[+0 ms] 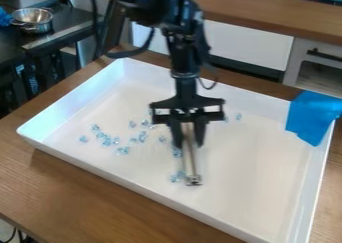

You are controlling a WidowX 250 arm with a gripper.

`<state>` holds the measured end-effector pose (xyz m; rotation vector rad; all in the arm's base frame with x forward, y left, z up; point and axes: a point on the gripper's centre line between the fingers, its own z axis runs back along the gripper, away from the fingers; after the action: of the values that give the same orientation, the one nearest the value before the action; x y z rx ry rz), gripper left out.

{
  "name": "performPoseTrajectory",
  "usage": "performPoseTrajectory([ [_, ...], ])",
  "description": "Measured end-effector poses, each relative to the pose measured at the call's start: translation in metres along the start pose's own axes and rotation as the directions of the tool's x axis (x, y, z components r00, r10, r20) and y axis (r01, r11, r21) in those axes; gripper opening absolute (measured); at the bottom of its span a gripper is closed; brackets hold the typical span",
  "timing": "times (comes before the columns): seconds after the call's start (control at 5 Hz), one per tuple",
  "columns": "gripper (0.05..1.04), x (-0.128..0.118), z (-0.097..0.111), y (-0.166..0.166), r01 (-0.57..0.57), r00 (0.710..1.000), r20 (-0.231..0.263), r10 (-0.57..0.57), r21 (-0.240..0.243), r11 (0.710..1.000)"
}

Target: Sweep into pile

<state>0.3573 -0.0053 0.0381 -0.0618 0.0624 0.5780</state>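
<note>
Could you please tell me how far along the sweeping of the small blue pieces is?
Little looks done: the white tray shows no single pile. In hand is a metal tool, held by the gripper, its lower end beside a few blue pieces. Left, it seems, is gathering the scatter at picture left and the strays at upper right.

Wood counter (267, 12) along back, white cabinet front (247, 44) beneath; upper left, metal pot (32, 19) on black table (13, 42).

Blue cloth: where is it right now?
In the camera view, the blue cloth lies over the far right corner of the white tray, right of the pincer.
</note>
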Motion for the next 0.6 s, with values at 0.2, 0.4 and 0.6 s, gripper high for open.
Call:
performPoseTrajectory([
  [0.2, 0.370, 0.010, 0.001, 0.030, 0.008, 1.000, -0.021, -0.008, 0.010, 1.000],
  [0.4, 0.370, 0.024, 0.005, 0.073, -0.011, 0.999, -0.041, 0.012, 0.025, 1.000],
  [0.6, 0.370, 0.032, 0.007, 0.104, 0.011, 0.999, -0.038, -0.009, 0.047, 0.999],
])
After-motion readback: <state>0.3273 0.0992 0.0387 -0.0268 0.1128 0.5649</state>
